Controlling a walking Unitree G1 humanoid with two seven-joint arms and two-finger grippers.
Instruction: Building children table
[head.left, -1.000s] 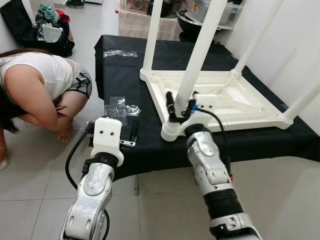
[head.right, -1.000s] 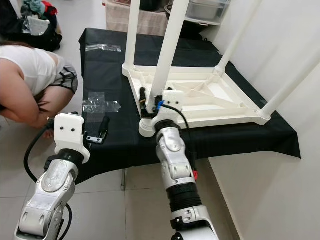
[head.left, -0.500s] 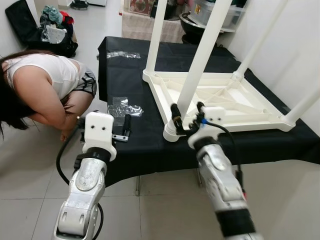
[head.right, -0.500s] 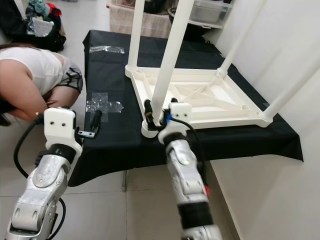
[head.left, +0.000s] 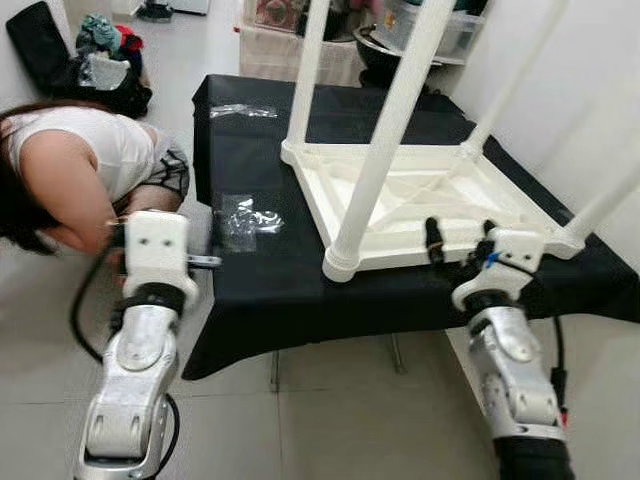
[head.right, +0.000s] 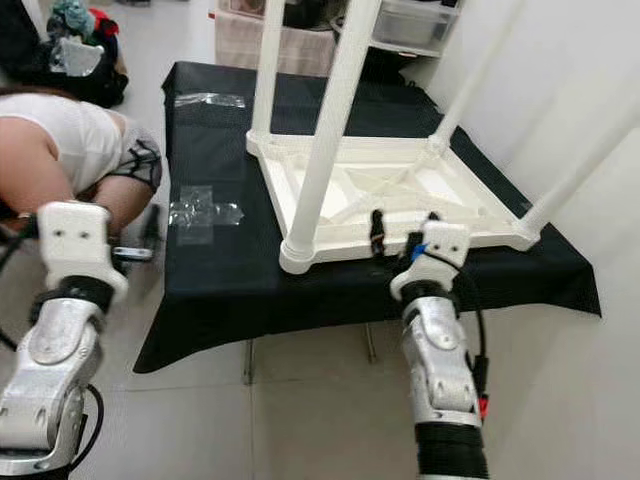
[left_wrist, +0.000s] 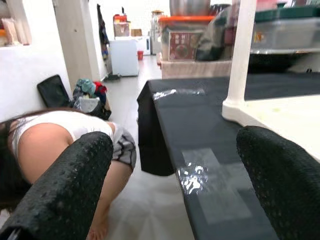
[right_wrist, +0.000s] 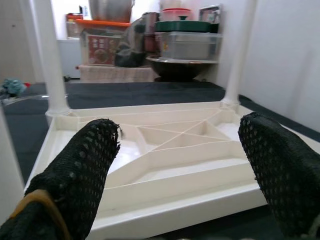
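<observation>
A white children's table (head.left: 440, 192) lies upside down on a black-clothed table (head.left: 260, 280), its legs pointing up. The nearest leg (head.left: 385, 140) stands in the near corner socket. My right gripper (head.left: 460, 238) is open at the upturned table's near edge, to the right of that leg. Its fingers (right_wrist: 80, 170) straddle the ribbed underside (right_wrist: 175, 145) and hold nothing. My left gripper (left_wrist: 175, 142) is open and empty by the left edge of the black cloth (left_wrist: 165, 115).
A person (head.left: 80, 170) crouches on the floor at the left, close to my left arm. Strips of clear tape are stuck on the cloth. Storage boxes and pots (head.left: 440, 30) stand at the back. A white wall (head.left: 600, 90) runs along the right.
My right gripper has left the near corner leg and moved right along the table's near edge. My left arm has drawn away to the left, off the cloth's edge.
</observation>
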